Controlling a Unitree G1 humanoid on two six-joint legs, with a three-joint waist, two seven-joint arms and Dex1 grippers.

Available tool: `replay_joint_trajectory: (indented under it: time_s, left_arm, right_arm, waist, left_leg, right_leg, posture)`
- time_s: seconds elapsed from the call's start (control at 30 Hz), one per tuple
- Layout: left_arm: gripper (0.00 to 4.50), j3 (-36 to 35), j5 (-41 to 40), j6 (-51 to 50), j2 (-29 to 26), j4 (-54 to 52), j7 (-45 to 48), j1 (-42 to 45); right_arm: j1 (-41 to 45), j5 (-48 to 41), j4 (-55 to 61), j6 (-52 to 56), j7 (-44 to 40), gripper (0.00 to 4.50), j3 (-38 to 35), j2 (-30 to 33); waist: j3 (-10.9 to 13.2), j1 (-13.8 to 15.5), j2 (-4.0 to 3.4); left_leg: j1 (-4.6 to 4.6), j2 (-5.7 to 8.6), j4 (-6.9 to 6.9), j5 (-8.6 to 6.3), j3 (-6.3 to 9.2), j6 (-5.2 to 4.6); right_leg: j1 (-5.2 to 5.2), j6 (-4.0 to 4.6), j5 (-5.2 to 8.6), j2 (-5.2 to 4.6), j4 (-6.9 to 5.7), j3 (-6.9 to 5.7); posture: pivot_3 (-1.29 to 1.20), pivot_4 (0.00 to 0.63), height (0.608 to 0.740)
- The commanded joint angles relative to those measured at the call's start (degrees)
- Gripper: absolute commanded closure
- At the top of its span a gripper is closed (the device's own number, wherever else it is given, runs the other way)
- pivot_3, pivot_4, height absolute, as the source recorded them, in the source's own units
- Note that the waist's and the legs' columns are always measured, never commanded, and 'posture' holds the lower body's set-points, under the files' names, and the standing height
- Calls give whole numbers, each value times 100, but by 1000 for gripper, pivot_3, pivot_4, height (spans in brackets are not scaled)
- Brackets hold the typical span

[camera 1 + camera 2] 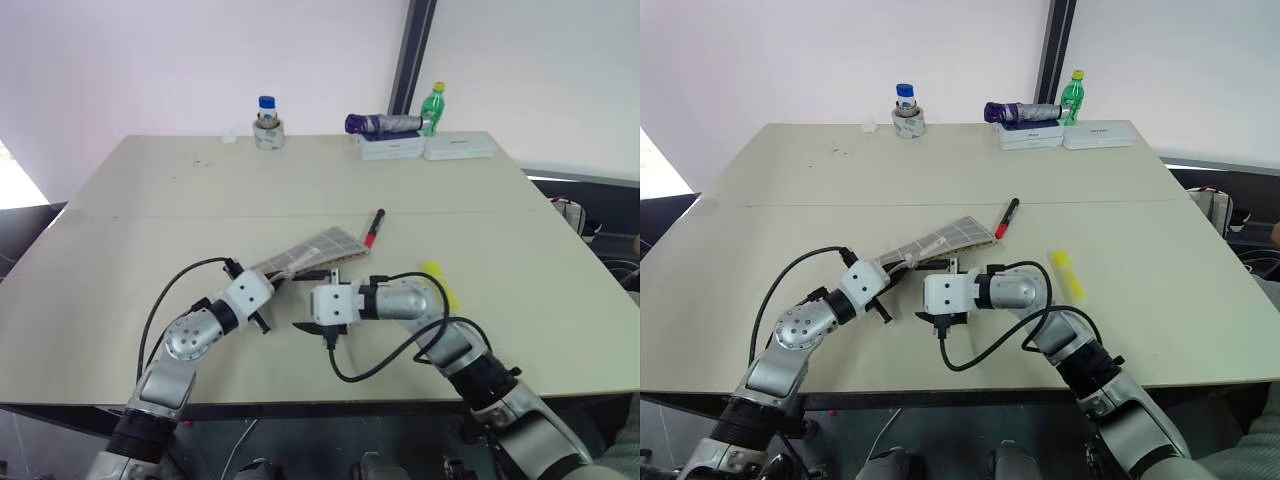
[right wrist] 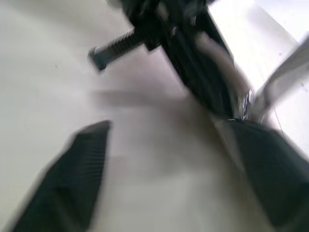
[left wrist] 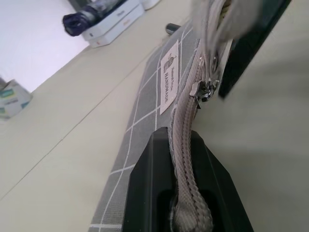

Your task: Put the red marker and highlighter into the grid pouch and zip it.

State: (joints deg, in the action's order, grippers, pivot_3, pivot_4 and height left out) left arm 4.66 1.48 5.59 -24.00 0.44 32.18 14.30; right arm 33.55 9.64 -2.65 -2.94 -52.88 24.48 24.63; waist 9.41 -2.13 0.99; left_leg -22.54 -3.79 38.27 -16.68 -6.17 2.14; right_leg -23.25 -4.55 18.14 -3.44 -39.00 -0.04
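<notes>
At frame centre the left gripper (image 3: 186, 164) clamps the grid pouch's (image 1: 318, 247) zipper edge while the right gripper (image 2: 178, 169) stands apart beside it; red marker (image 1: 374, 227) and highlighter (image 1: 1068, 275) wait on the desk (image 1: 150, 200), so keeping the mouth taut should ease loading.

Beige table (image 1: 180, 200), tape roll with blue-capped bottle (image 1: 267, 125), green bottle (image 1: 433, 108), white boxes (image 1: 425, 147), folded purple umbrella (image 1: 385, 124)
</notes>
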Motion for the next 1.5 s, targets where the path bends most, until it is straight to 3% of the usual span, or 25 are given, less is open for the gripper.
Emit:
replay_joint_trajectory:
  time_s: [0.03, 0.2, 0.37, 0.57, 0.83, 1.1, 1.23, 1.37, 1.5]
  left_arm:
    - [4500, -363, -509, -169, -52, -375, 81, -66]
    - [4500, -699, -1283, -494, -129, -519, 429, -198]
    - [4500, -1241, -1943, -1034, -241, -635, 461, -217]
    - [4500, -1475, -1595, -958, -280, -396, -127, -10]
    - [4500, -1091, -1027, -754, -333, -377, -234, -44]
    - [4500, -889, -546, -595, -429, -328, -302, -153]
    - [4500, -836, -471, -529, -399, -281, -331, -153]
    - [4500, -811, -481, -513, -372, -277, -320, -131]
    - [4500, -801, -477, -532, -376, -287, -279, -115]
  right_arm:
    - [-132, -578, 374, 161, -355, 390, -449, 317]
    - [-130, -655, 18, 46, -227, 390, -788, 578]
    - [384, -686, -712, 510, 896, 390, -1420, 102]
    - [963, -752, -1657, 1902, 2360, 390, -1995, -682]
    - [1975, -810, -3431, 2973, 3994, 390, -2572, -1403]
    - [2317, -1442, -4324, 3081, 4589, 390, -3315, -1724]
    - [2388, -1254, -4603, 2793, 4578, 390, -3081, -1788]
    - [2354, -1254, -4579, 2741, 4642, 2111, -3068, -1810]
    - [2149, -1156, -4228, 2724, 4501, 4162, -2924, -1634]
  waist:
    - [0, 3, 1]
    - [1, -27, 1]
    - [2, -46, 4]
    - [2, -19, 4]
    - [3, -44, 4]
    - [2, -57, 3]
    - [2, -59, 3]
    - [2, -60, 3]
    - [2, -56, 3]
  left_leg:
    - [0, 0, 0, 0, 0, 0]
    - [4, 2, 0, -1, 2, -2]
    - [7, -2, -1, 4, 3, 6]
    - [6, -3, -1, 6, 3, 11]
    - [2, -2, -4, 6, -3, 11]
    - [0, -3, -9, 6, -8, 11]
    - [0, -4, -9, 6, -8, 11]
    - [0, -4, -9, 6, -8, 11]
    - [0, -5, -9, 6, -7, 10]
  right_leg:
    - [0, 0, 0, 0, 0, 0]
    - [3, 0, 0, 2, 0, -1]
    - [3, 1, -1, 13, -3, 1]
    - [3, 1, -1, 5, -4, 2]
    - [-4, 1, -1, 2, -5, 2]
    - [-9, 1, -1, 1, -4, 4]
    - [-9, 1, -1, 2, -5, 5]
    - [-9, 1, -1, 0, -5, 5]
    - [-9, 1, -1, 0, -5, 5]
  posture:
    - [0, 150, 740]
    - [0, 150, 740]
    - [0, 150, 740]
    - [0, 150, 740]
    - [0, 150, 740]
    - [0, 150, 740]
    - [0, 150, 740]
    - [0, 150, 740]
    - [0, 150, 740]
